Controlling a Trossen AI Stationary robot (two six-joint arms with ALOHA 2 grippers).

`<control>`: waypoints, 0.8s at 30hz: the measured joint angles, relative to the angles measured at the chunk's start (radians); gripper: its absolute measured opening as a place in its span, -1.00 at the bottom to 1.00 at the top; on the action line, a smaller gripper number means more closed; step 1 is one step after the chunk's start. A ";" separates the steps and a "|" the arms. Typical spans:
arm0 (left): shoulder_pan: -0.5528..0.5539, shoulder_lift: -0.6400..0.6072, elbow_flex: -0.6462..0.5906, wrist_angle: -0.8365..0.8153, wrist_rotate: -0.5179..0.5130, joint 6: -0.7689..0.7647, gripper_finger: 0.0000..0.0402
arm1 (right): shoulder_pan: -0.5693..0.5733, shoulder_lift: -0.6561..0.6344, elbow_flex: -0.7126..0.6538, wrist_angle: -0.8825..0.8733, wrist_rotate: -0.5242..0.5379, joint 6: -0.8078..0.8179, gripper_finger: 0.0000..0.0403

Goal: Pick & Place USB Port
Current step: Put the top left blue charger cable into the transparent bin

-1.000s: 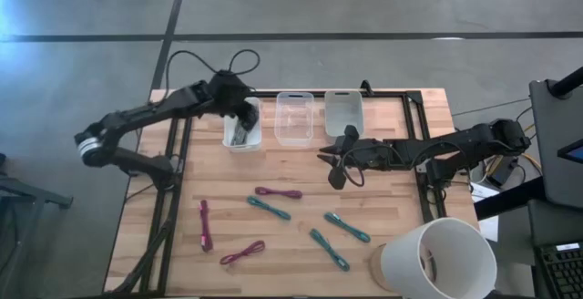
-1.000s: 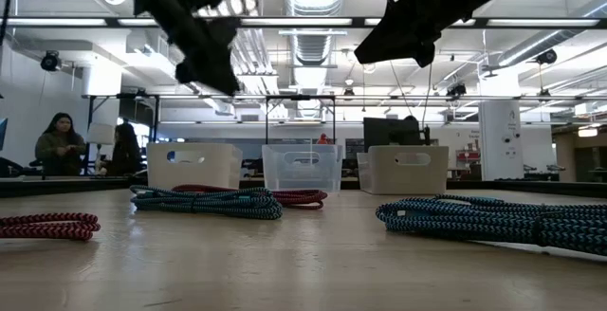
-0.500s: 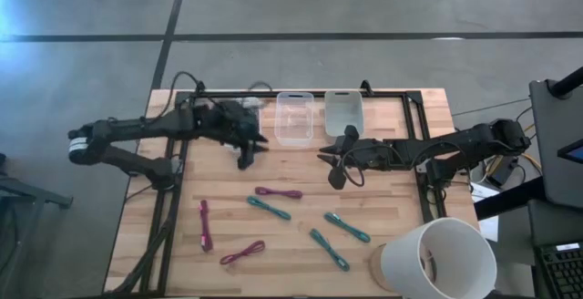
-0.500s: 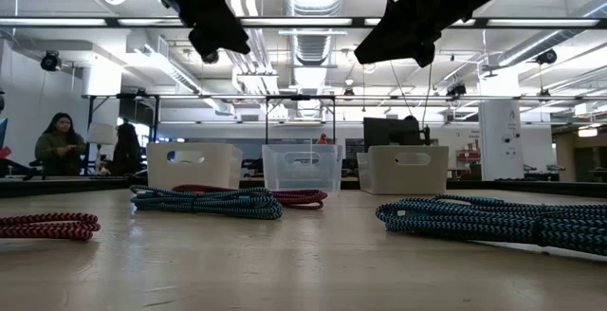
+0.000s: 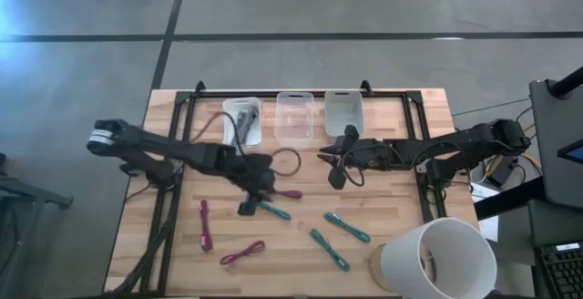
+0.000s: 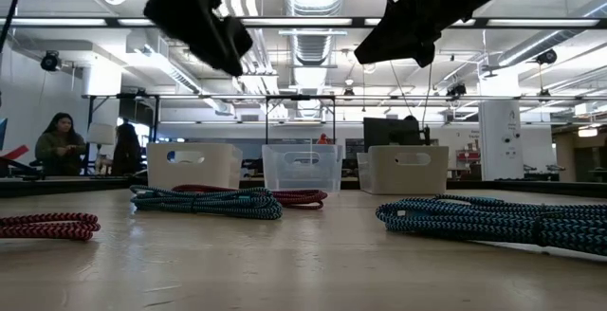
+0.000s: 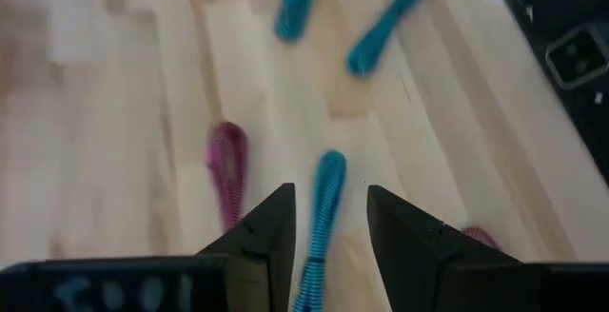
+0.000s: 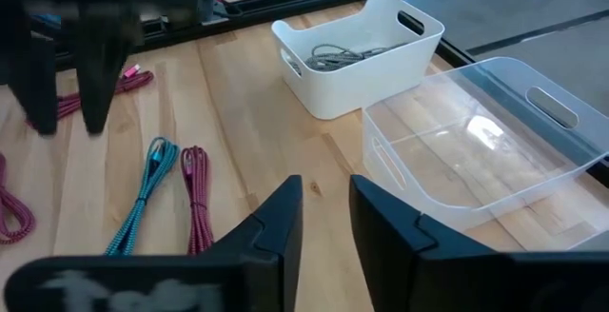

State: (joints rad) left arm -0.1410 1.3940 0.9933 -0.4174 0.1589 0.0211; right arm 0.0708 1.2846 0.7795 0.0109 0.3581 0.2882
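Left gripper (image 5: 248,201) over mid-table, fingers parted and empty, a teal cable (image 7: 322,219) lying lengthwise in the gap below. Magenta cable (image 7: 227,169) just outside one finger; bare wood beyond. Right gripper (image 5: 333,170) near the clear bin (image 5: 294,117), fingers apart, nothing held, open table underneath.

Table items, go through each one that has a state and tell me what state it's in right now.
White bin: holds a grey cable.
Clear bin: empty.
Grey bin: empty.
Left gripper: open, empty, above a teal cable.
Right gripper: open, empty, near the bins.
Cables on the table: all bundled, lying flat.
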 joint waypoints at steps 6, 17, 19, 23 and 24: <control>-0.031 0.110 -0.012 0.007 -0.004 -0.038 -0.37 | 0.000 0.000 0.000 0.000 0.000 0.000 -0.56; -0.031 0.285 -0.039 0.152 0.005 -0.049 -0.38 | 0.000 0.000 -0.002 -0.001 0.000 0.000 -0.63; -0.031 0.310 -0.040 0.154 0.005 -0.049 -0.38 | 0.000 0.000 -0.002 -0.001 0.000 0.000 -0.63; -0.031 0.347 -0.044 0.156 0.006 -0.050 -0.38 | 0.000 0.000 -0.004 -0.005 0.000 0.000 -0.60; -0.031 0.352 -0.044 0.156 0.004 -0.050 -0.39 | 0.000 0.000 -0.004 -0.005 0.001 0.000 -0.59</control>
State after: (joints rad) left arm -0.1722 1.7462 0.9490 -0.2612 0.1629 -0.0288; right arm 0.0712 1.2846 0.7757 0.0057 0.3586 0.2880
